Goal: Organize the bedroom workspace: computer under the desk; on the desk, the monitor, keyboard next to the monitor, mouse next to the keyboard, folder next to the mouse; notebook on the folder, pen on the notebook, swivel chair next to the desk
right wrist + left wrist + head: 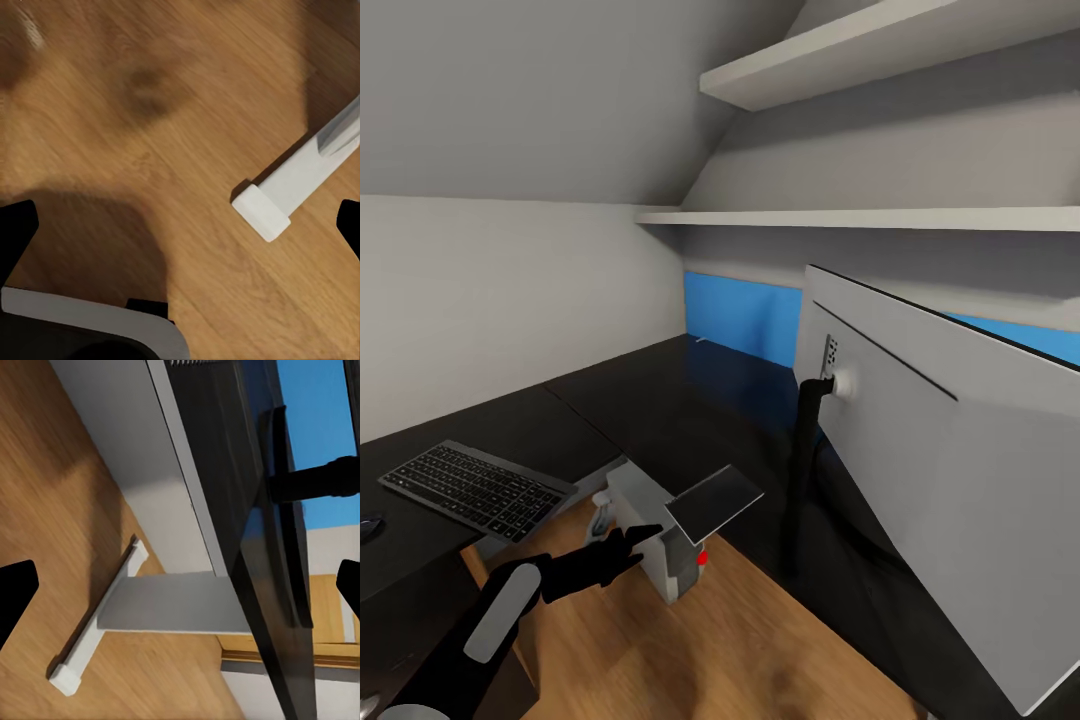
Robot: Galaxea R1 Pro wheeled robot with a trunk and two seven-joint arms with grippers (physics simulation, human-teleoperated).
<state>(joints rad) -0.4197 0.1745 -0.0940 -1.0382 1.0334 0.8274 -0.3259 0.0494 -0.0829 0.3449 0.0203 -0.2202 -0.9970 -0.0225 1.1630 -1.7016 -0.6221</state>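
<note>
The glossy black desk [660,400] wraps round the corner, with a blue back panel [745,325]. The keyboard [478,488] lies on its left wing, and the dark mouse [368,526] peeks in at the picture's left edge. On the right stands the monitor [940,450], its light-grey back toward me, on a black stand [800,480]. The white computer [645,510] stands on the wooden floor in the desk's inner corner. My left gripper [628,545] is open, in free air. In its wrist view, my right gripper [180,225] is open above bare floor. Folder, notebook, pen and swivel chair are out of view.
Two white wall shelves [860,215] hang over the desk under a sloping ceiling. A white desk leg with a flat foot [90,637] stands on the wooden floor [760,650]; another white foot [277,199] lies near the right gripper.
</note>
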